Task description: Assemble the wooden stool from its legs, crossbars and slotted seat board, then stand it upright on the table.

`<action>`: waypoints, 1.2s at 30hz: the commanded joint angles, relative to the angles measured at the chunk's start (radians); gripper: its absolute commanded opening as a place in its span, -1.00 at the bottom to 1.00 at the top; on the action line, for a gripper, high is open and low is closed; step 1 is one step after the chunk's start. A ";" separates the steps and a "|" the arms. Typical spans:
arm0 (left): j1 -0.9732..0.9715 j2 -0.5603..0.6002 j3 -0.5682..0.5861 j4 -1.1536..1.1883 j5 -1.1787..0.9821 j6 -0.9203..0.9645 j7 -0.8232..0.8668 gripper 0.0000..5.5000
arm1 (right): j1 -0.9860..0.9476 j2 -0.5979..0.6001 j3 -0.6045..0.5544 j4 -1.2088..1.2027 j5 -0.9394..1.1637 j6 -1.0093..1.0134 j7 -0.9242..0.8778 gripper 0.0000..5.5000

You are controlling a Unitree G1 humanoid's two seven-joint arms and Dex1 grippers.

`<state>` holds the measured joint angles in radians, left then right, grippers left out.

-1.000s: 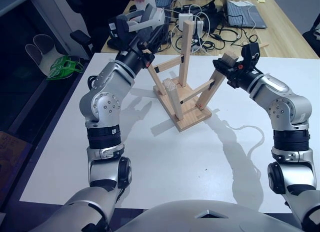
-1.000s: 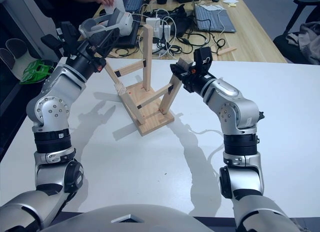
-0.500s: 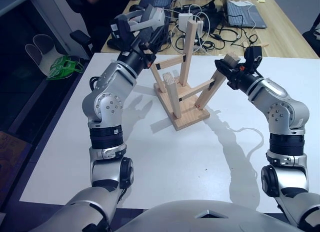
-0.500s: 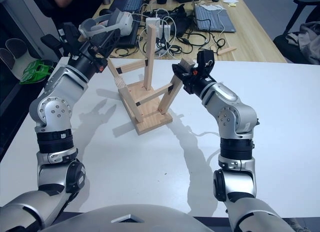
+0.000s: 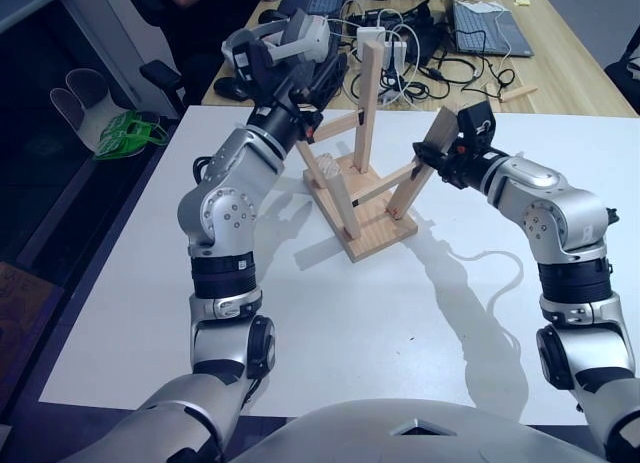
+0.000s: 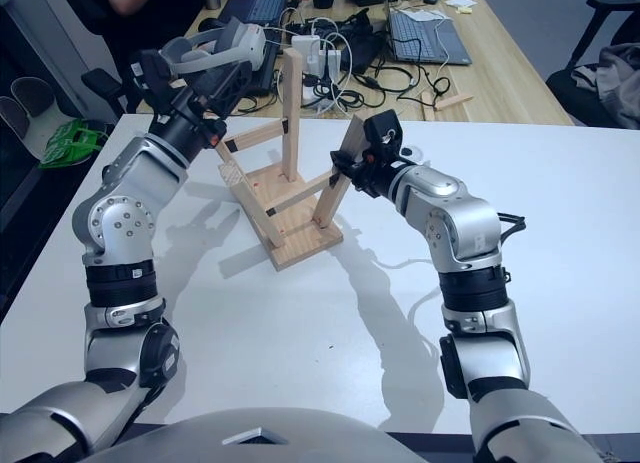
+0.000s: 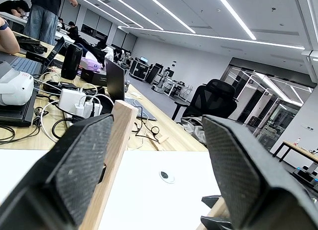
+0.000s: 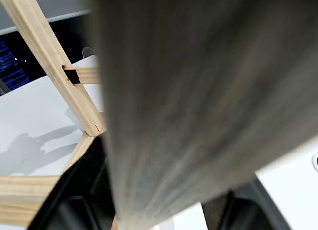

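Note:
The wooden stool stands upside down on the white table [image 5: 330, 323], seat board [image 5: 378, 235] down, legs and crossbars pointing up. My right gripper [image 5: 434, 163] is partly open around the stool's right leg [image 5: 412, 188] near its upper end; in the right wrist view that leg [image 8: 174, 91] runs close across the picture. My left gripper [image 5: 310, 83] is open at the far-left side of the stool, up among the leg tops. In the left wrist view a leg [image 7: 107, 175] stands beyond the fingers, touching neither.
Behind the table's far edge is a wooden desk [image 5: 560, 53] with laptops, cables and a white headset [image 5: 295, 35]. A thin cable's shadow falls on the table under my right arm. The near half of the table is bare.
My right gripper has slid lower on the right leg. My left gripper has barely moved.

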<state>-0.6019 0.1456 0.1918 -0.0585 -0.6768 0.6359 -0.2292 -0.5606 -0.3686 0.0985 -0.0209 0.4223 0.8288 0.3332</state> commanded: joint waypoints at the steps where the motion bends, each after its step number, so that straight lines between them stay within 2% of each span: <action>1: -0.008 -0.006 0.001 0.003 0.015 -0.008 0.013 0.20 | 0.080 0.043 0.054 0.103 -0.040 0.125 -0.029 0.03; 4: -0.004 -0.006 0.002 0.002 0.016 -0.008 0.015 0.20 | 0.061 0.128 -0.086 0.097 0.011 0.011 -0.079 0.15; 6: 0.001 -0.009 -0.001 0.002 0.018 -0.012 0.017 0.20 | 0.045 0.177 -0.196 0.070 0.086 -0.033 -0.080 0.15; 8: 0.009 -0.013 -0.003 -0.006 0.018 -0.013 0.021 0.20 | 0.039 0.198 -0.256 0.035 0.146 -0.035 -0.068 0.15; 18: 0.020 -0.030 -0.007 -0.024 0.020 -0.011 0.031 0.20 | 0.012 0.193 -0.333 -0.010 0.243 -0.004 -0.041 0.15; 22: 0.031 -0.031 -0.008 -0.041 0.015 -0.007 0.034 0.20 | 0.017 0.144 -0.277 0.023 0.170 -0.004 -0.042 0.15; 26: 0.034 -0.031 -0.009 -0.044 0.014 -0.005 0.035 0.20 | 0.050 0.053 -0.107 0.098 0.017 0.060 -0.033 0.15; 32: 0.022 -0.030 -0.006 -0.031 0.016 -0.008 0.035 0.20 | 0.039 0.057 -0.041 0.206 -0.084 0.067 -0.076 0.15; 36: 0.023 -0.032 -0.006 -0.029 0.016 -0.009 0.036 0.20 | 0.038 0.048 0.019 0.216 -0.155 -0.006 -0.068 0.15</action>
<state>-0.5722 0.1147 0.1861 -0.0954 -0.6671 0.6178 -0.2003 -0.5982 -0.3107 0.0669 0.1247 0.3362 0.7984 0.2889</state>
